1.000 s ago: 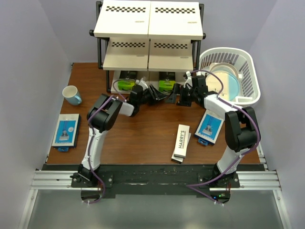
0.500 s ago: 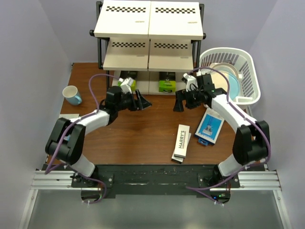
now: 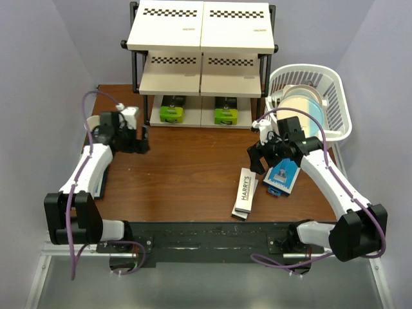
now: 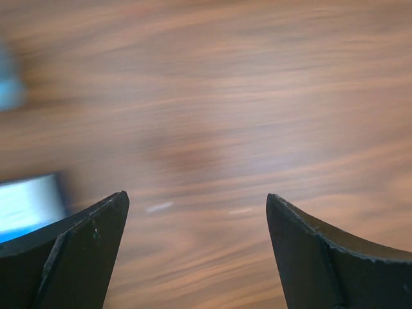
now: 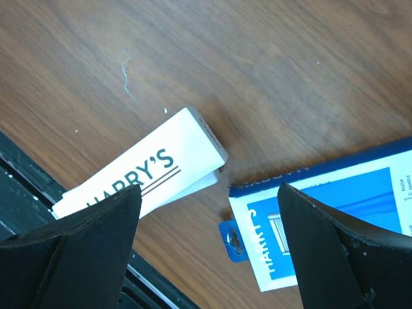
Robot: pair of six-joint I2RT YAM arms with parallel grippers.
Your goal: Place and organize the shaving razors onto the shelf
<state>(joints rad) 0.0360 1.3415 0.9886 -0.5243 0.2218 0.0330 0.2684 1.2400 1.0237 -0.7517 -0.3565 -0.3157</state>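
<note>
Left gripper [image 3: 143, 140] and right gripper [image 3: 257, 161] withdrew from shelf [image 3: 199, 29].

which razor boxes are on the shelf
The two black boxes with lime-green ends, on the bottom tier of the shelf; others lie on the table.

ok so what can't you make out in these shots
- Left wrist view: motion blur; the blue-white patch at the left edge can't be identified.
- Top view: green-ended boxes run back under the shelf; far ends hidden.
- Right wrist view: blue box cut off by the right edge; lower white box mostly covered by the HARRY'S box.
</note>
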